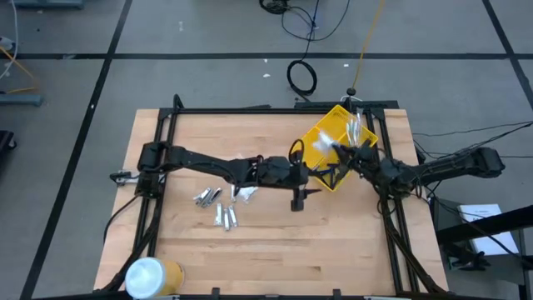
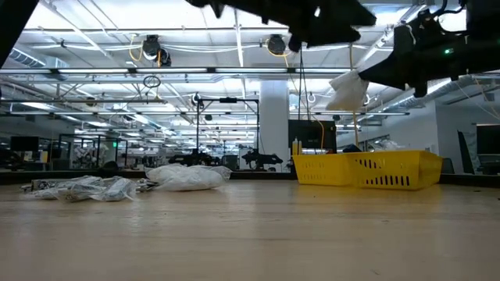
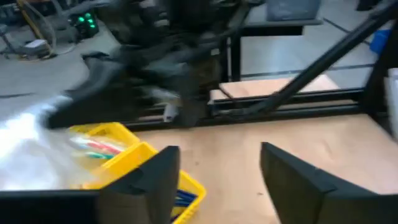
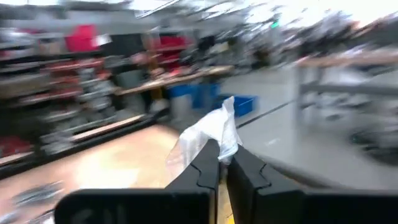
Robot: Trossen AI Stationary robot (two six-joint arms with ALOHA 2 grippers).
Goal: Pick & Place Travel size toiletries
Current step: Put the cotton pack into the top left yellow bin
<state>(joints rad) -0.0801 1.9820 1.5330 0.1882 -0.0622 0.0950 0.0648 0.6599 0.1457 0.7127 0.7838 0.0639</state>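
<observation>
High view: right gripper (image 1: 343,155) over the yellow bin (image 1: 326,139), at about 1 o'clock from the left gripper (image 1: 310,178); loose toiletries (image 1: 218,207) lie at the left gripper's 8 o'clock, nearer the left arm.
Low view: white packet (image 2: 346,90) hangs above the bin.
Left wrist view: fingers spread, holding nothing.
Right wrist view: fingers pressed together, pinching the packet, which sticks up at 12 o'clock.

We found no text, label, brand, number or sign that could be read in any view; the packets, the bin and the room's shelves showed nothing legible.
</observation>
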